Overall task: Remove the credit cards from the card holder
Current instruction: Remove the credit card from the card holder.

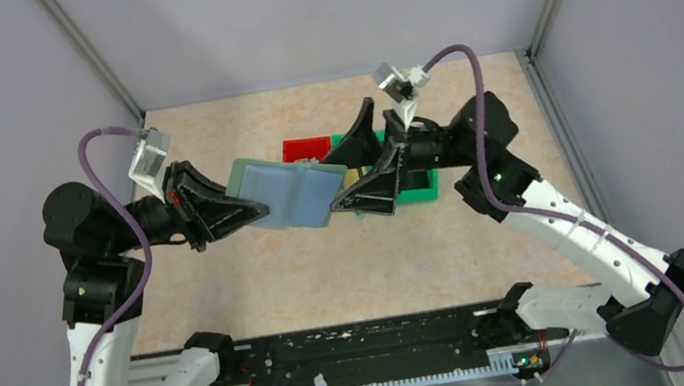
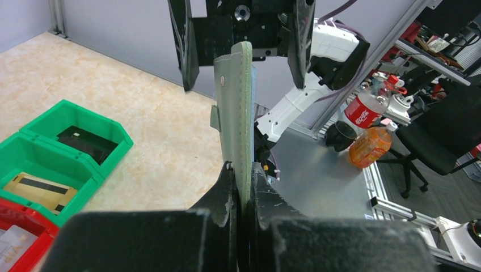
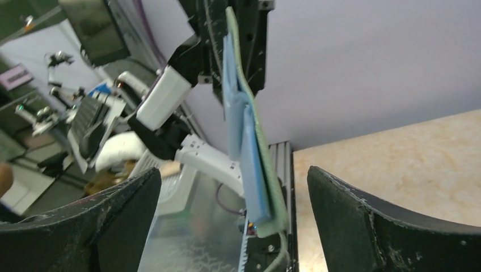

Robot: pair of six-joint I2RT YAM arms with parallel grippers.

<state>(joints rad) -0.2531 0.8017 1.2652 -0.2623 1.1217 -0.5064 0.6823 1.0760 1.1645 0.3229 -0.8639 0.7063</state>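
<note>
left gripper [image 1: 254, 208] clamped tight on the card holder [image 1: 293, 195], holding it up off the table [image 1: 257, 265], right gripper [image 1: 330, 187] spread wide around its far edge, not touching, couple of credit cards [image 2: 41, 190] in green bins [image 2: 110, 153]

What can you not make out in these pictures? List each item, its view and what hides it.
- What sits in the pockets of the card holder: top view too small; both wrist views edge-on.
- Contents of the green bins and red bin: top view, covered by the holder and right fingers.
- Red bin, left wrist view: cut off by the frame.
</note>
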